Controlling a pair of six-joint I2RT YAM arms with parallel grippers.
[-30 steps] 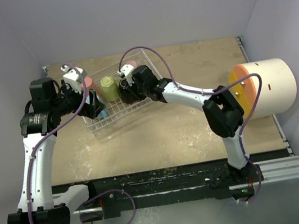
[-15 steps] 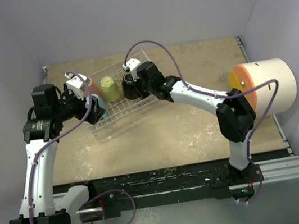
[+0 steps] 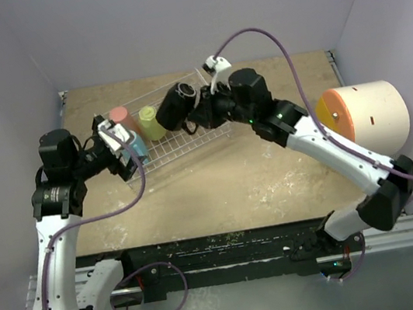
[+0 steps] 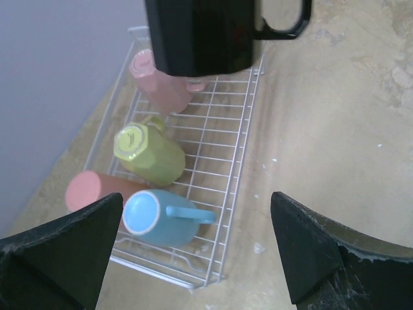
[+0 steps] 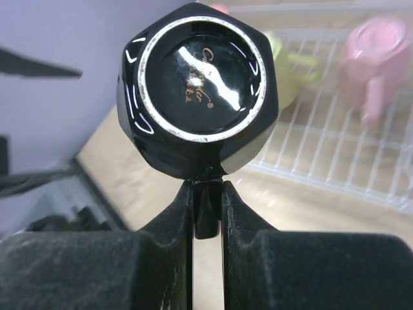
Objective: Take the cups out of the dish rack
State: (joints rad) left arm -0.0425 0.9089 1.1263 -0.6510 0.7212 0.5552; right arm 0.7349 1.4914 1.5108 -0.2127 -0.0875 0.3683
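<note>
Right wrist view: right claw (image 5: 208,194) pinches the black cup (image 5: 200,84) by its handle, cup dead ahead, base facing back, above the rack (image 5: 316,148); left claw (image 4: 197,219) gapes wide.

We see a tan, scuffed table (image 3: 273,180) flecked with white marks. Toward its far left stands the white wire dish rack (image 3: 178,150), set at a slant to the table's edges. At the right edge a big cream cylinder (image 3: 373,117) lies on its side, its orange face turned left.
</note>
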